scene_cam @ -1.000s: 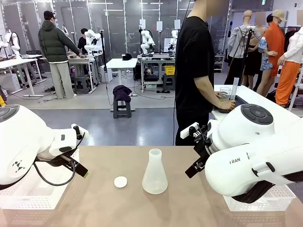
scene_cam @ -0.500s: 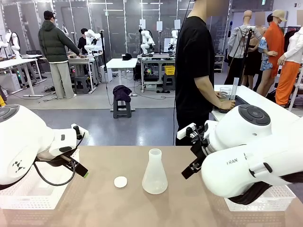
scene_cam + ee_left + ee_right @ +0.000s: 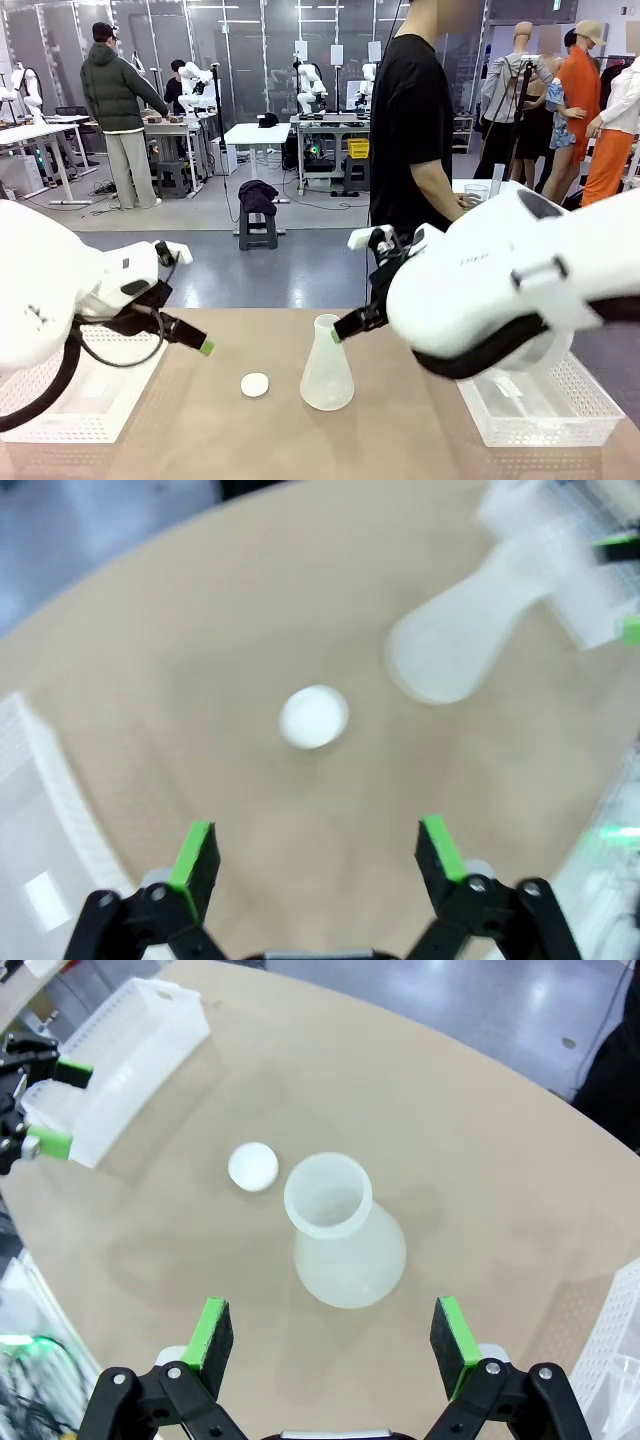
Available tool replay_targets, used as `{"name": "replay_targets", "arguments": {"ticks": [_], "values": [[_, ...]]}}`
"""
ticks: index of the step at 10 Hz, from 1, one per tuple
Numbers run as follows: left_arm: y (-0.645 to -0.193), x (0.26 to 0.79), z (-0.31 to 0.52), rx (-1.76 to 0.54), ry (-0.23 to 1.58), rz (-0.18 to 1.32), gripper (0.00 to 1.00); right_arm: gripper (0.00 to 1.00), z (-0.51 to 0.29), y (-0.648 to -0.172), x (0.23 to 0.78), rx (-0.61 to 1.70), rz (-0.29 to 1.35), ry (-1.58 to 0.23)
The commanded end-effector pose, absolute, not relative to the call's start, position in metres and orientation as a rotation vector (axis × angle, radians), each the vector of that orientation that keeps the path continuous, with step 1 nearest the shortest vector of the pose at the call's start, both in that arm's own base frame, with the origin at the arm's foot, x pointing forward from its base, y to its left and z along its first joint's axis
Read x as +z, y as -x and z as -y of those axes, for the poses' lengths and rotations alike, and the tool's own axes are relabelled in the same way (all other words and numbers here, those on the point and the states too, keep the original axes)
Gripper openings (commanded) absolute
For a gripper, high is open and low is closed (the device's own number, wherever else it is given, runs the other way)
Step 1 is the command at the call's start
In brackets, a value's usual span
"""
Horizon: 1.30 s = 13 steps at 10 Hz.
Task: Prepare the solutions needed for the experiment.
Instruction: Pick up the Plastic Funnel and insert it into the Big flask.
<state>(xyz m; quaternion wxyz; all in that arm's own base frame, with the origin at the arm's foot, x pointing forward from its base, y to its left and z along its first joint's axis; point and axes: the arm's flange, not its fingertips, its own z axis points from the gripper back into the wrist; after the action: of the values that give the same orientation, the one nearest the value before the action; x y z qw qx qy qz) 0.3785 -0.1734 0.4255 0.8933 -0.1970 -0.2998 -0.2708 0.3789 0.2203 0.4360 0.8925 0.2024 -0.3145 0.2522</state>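
Conical flask [image 3: 350,1260] upright just ahead of right tool [image 3: 332,1330], jaws apart, left tool [image 3: 317,845] spread wide near cap [image 3: 314,716]

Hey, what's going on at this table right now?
Two robot arms hover over the table, both grippers open and empty. The right gripper hangs by the mouth of the open white conical flask; the left gripper points toward the small white cap lying beside it. A person stands at the far side, turned away.
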Motion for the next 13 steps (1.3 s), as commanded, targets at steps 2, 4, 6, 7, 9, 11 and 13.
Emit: {"name": "replay_targets", "arguments": {"ticks": [2, 4, 6, 7, 9, 11, 13], "values": [[-0.381, 0.453, 0.132, -0.526, 0.783, 0.603, 1.0, 1.0, -0.19, -0.402, 0.437, 0.355, 0.613, -0.682], [-0.38, 0.465, 0.114, -0.466, 0.987, 0.552, 1.0, 1.0, -0.177, -0.403, 0.452, 0.233, 0.458, -0.903], [-0.387, 0.463, 0.109, -0.387, 1.094, 0.517, 1.0, 1.0, -0.158, -0.401, 0.468, 0.137, 0.405, -1.165], [-0.39, 0.462, 0.108, -0.366, 1.126, 0.509, 1.0, 1.0, -0.147, -0.404, 0.472, 0.042, 0.392, -1.225], [-0.397, 0.459, 0.109, -0.357, 1.189, 0.486, 1.0, 1.0, -0.132, -0.408, 0.471, -0.045, 0.371, -1.322], [-0.4, 0.456, 0.11, -0.365, 1.236, 0.488, 1.0, 1.0, -0.127, -0.409, 0.468, -0.054, 0.388, -1.328], [-0.401, 0.453, 0.113, -0.391, 1.237, 0.512, 1.0, 1.0, -0.131, -0.398, 0.469, -0.025, 0.542, -1.114]]}}
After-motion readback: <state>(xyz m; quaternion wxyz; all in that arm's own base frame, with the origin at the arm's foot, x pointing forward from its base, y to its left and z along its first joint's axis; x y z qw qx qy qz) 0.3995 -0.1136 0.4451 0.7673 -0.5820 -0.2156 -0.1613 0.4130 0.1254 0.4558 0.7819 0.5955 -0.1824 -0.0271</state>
